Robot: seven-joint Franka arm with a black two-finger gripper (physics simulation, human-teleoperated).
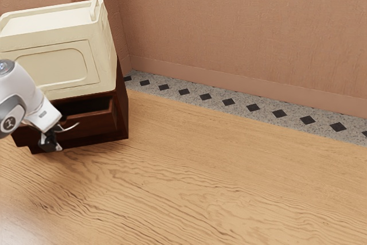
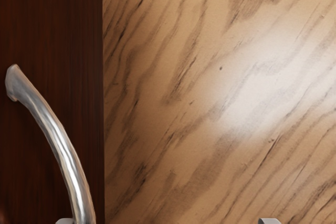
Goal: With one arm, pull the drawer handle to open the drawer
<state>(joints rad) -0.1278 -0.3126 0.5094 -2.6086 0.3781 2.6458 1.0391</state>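
The black gripper (image 1: 50, 142) is low beside the front of the dark brown drawer (image 1: 94, 124) in the exterior view. The drawer stands partly open, its dark inside visible above the front. A thin curved metal handle (image 1: 70, 126) juts from the front, close to the hand. In the wrist view the silver handle (image 2: 64, 153) arches off the dark drawer front (image 2: 52, 35). The gripper (image 2: 168, 222) has its two fingertips far apart at that view's lower edge, open; the handle's near end is by one fingertip, not pinched between both.
A cream-coloured box (image 1: 51, 64) with a raised rim rests on the dark cabinet (image 1: 122, 107). Wood-grain surface (image 1: 200, 182) spreads in front of and beside the cabinet. Behind are a speckled strip with black diamonds (image 1: 229, 102) and a brownish-pink wall (image 1: 241, 21).
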